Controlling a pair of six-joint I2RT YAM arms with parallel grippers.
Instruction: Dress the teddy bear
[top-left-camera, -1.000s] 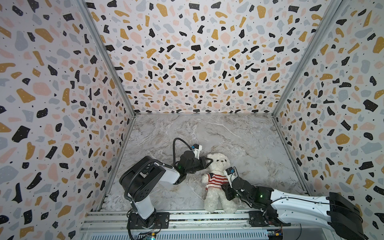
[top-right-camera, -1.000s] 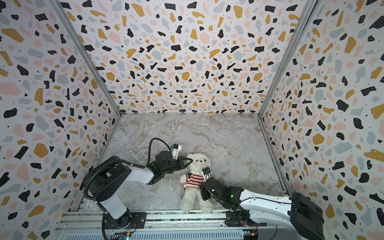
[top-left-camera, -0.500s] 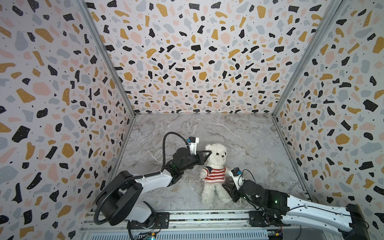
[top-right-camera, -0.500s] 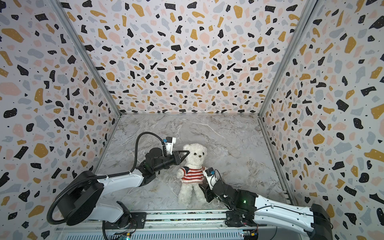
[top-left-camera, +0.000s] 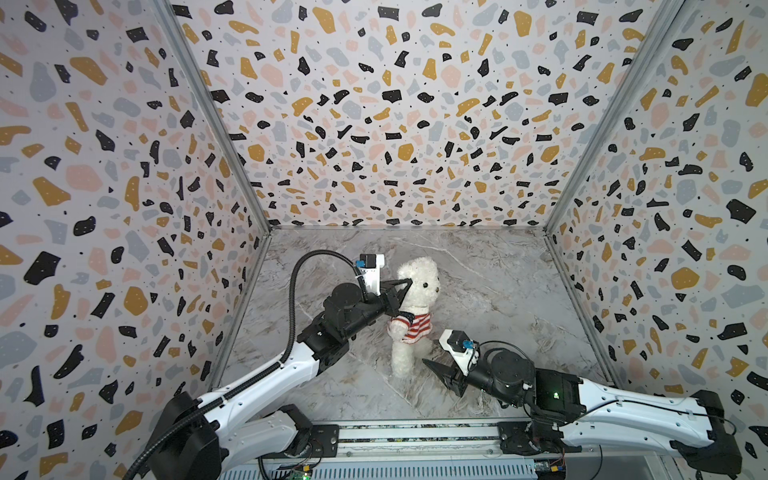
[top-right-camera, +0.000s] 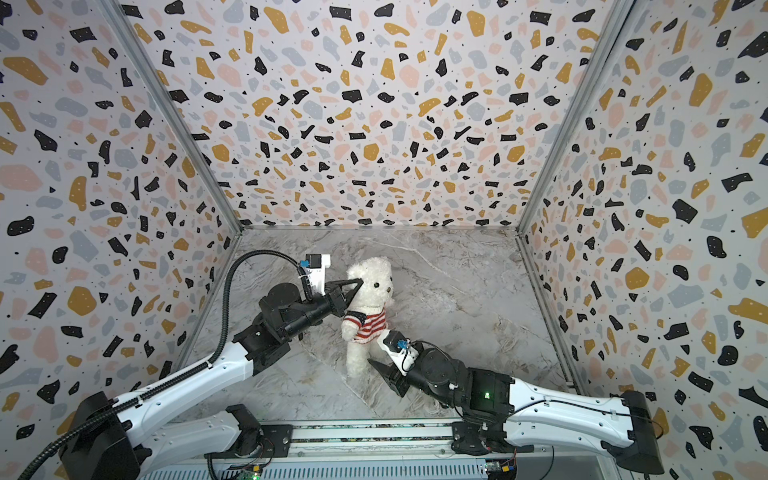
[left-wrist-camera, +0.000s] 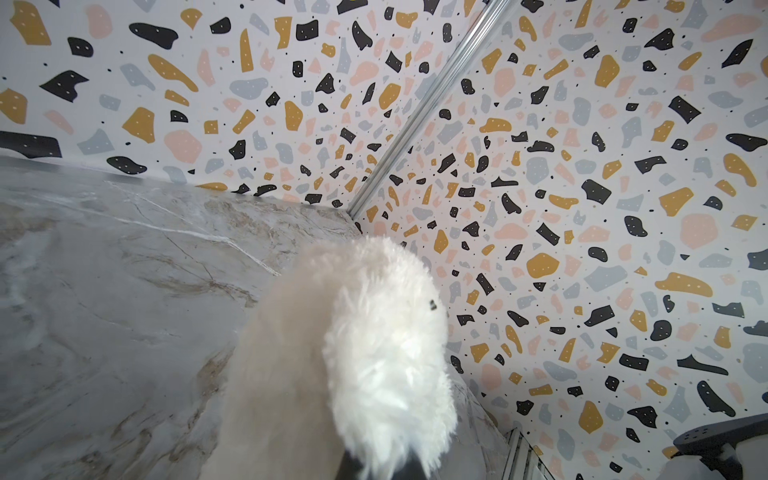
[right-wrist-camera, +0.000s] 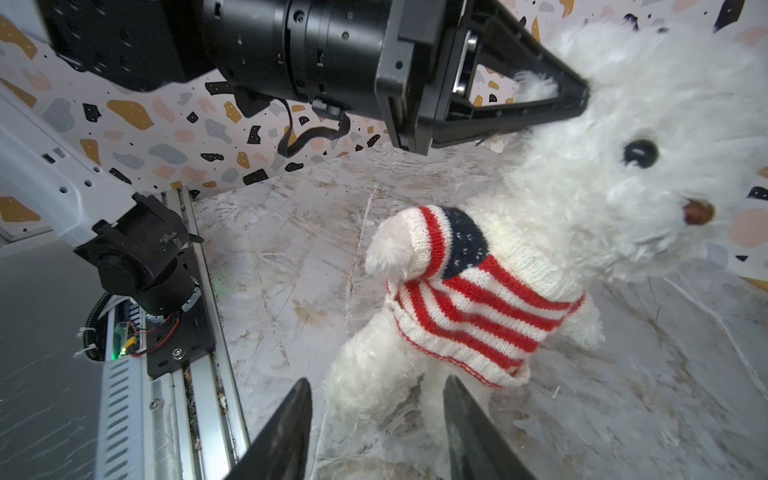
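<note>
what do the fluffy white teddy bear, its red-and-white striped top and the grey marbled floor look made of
The fluffy white teddy bear: plush synthetic fur, probably; long matte wispy fibres. The red-and-white striped top: knitted yarn; stitch rows show. The grey marbled floor: likely a printed marble-look sheet, not stone; smooth, scuffed with pale scratches.

You have one small fluffy white plush teddy bear (top-left-camera: 419, 282) and one red-and-white striped knit top (top-left-camera: 413, 326) with a navy starred patch. Count two black parallel grippers, the left gripper (top-left-camera: 406, 284) and the right gripper (top-left-camera: 434, 370), one grey marbled tabletop (top-left-camera: 498, 291), and three terrazzo-patterned walls (top-left-camera: 395, 124) around it.
</note>
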